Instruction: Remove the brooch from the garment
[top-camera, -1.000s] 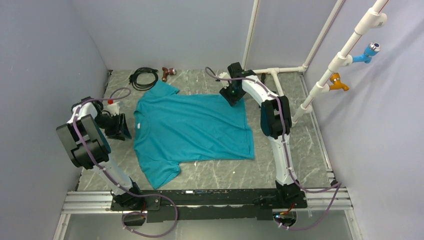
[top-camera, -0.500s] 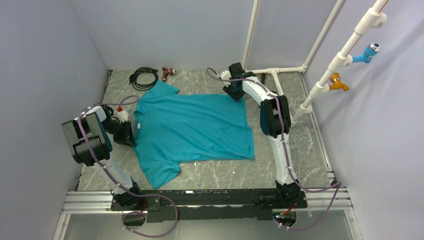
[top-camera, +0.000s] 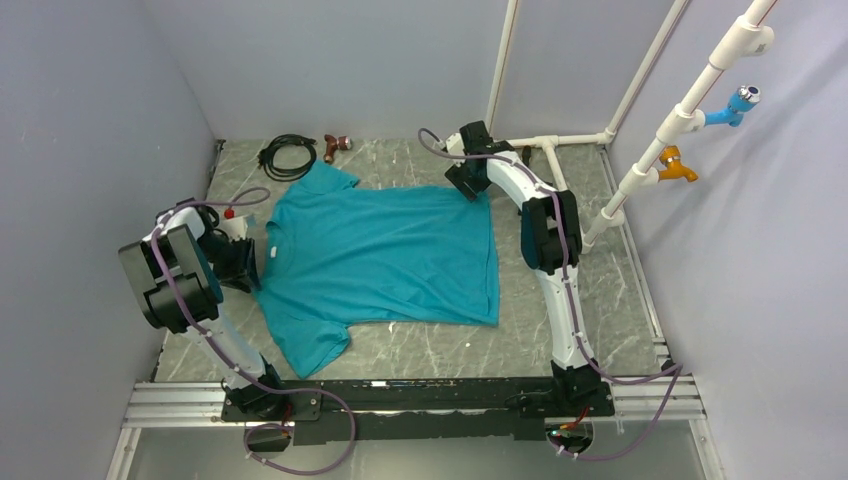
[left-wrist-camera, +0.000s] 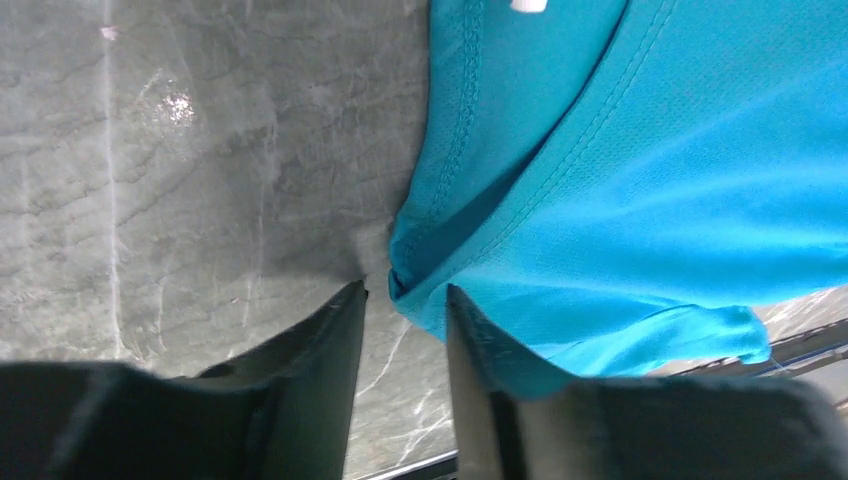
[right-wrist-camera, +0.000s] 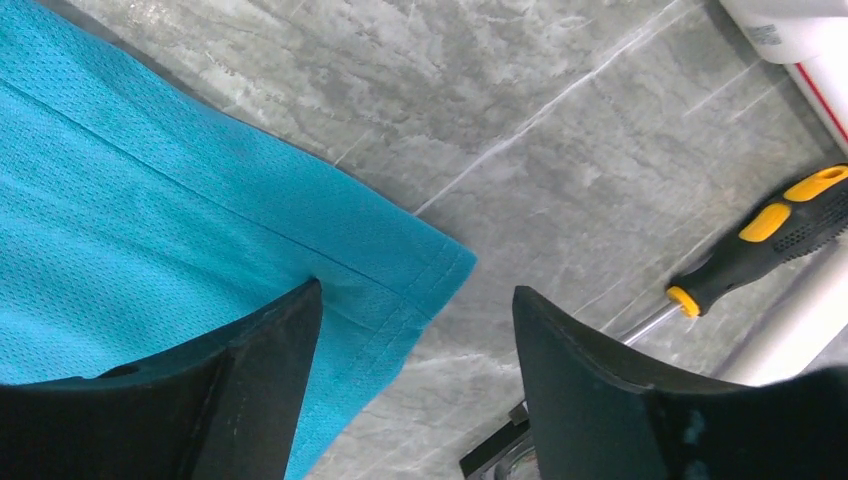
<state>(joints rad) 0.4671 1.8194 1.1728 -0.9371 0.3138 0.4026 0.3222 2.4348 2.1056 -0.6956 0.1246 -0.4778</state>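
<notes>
The left gripper (left-wrist-camera: 402, 292) has its jaws only a little apart, with a narrow strip of table (left-wrist-camera: 180, 200) showing between them. The folded collar edge of the garment (top-camera: 380, 260) lies just at their tips and touches the right-hand finger (left-wrist-camera: 480, 370); I see no cloth clamped between them. The right gripper (right-wrist-camera: 415, 292) stands wide open over a far hem corner, holding nothing. The garment lies flat on the table, with its long axis running left to right in the top view, collar toward the left arm and hem toward the right. The brooch is too small to make out. A yellow-and-black screwdriver (right-wrist-camera: 770, 235) lies near the right gripper, apart from the cloth.
</notes>
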